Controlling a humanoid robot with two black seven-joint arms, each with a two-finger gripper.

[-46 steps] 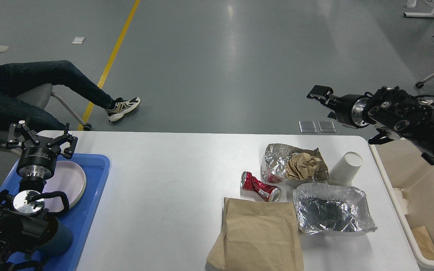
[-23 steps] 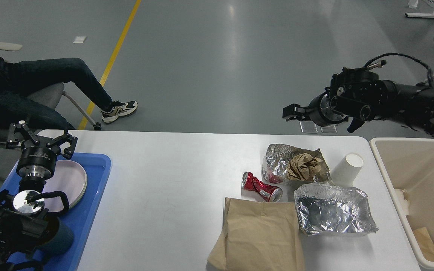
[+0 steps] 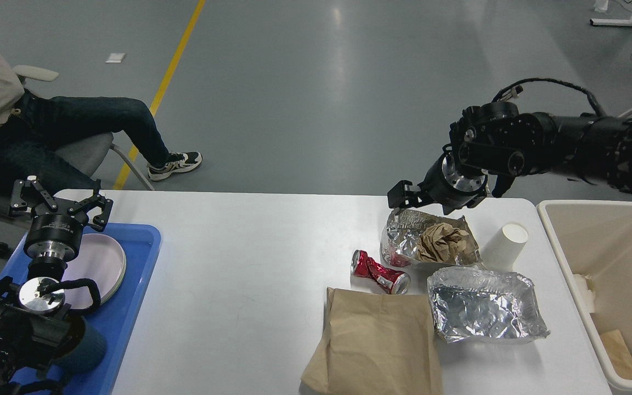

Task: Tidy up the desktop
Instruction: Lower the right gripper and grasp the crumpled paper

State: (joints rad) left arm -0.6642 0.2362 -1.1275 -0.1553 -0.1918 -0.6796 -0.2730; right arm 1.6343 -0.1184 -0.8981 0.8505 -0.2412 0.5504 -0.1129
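Right end effector (image 3: 402,196) dark, end-on — grip unreadable, left end effector (image 3: 59,201) spread wide, desktop (image 3: 250,263) cut off below.

On the worktop (image 3: 250,247) I see a tray (image 3: 135,285) at the left with a plate (image 3: 105,263) on it. At the right lie a can (image 3: 379,272), a paper bag (image 3: 376,340) before it, two foil containers (image 3: 483,310), and a cup (image 3: 505,245). A bin (image 3: 623,285) stands right of the worktop.

Paper bag (image 3: 376,345) cut off by bottom edge; bin (image 3: 568,263) by right.
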